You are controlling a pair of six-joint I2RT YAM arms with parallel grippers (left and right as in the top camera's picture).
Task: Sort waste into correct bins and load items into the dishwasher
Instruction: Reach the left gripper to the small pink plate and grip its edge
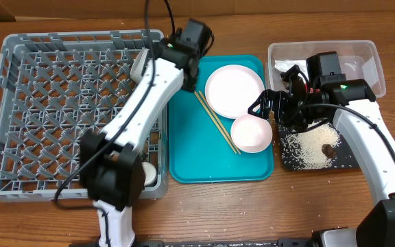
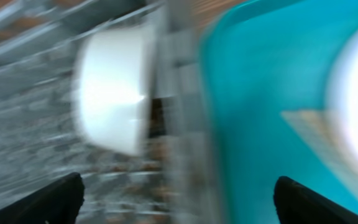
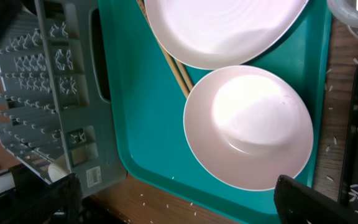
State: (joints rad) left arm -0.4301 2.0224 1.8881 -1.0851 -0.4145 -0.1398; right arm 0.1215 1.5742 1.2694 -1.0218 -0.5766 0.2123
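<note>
The grey dishwasher rack [image 1: 46, 89] fills the left of the table. A white bowl [image 1: 141, 65] rests on its side against the rack's right wall and shows blurred in the left wrist view [image 2: 114, 90]. My left gripper [image 1: 164, 51] is just above that bowl, open and empty [image 2: 179, 205]. On the teal tray [image 1: 190, 158] lie a pale plate, a pale bowl and two chopsticks [image 1: 217, 122]. My right gripper [image 1: 266, 103] hovers open over the pale bowl [image 3: 247, 127], holding nothing [image 3: 179, 199].
A clear tub [image 1: 362, 58] stands at the back right. In front of it, a black tray [image 1: 300, 161] holds rice and a brown lump [image 1: 328, 149]. A small white cup [image 1: 147, 175] sits in the rack's near right corner. Loose rice grains [image 3: 143, 203] dot the wood.
</note>
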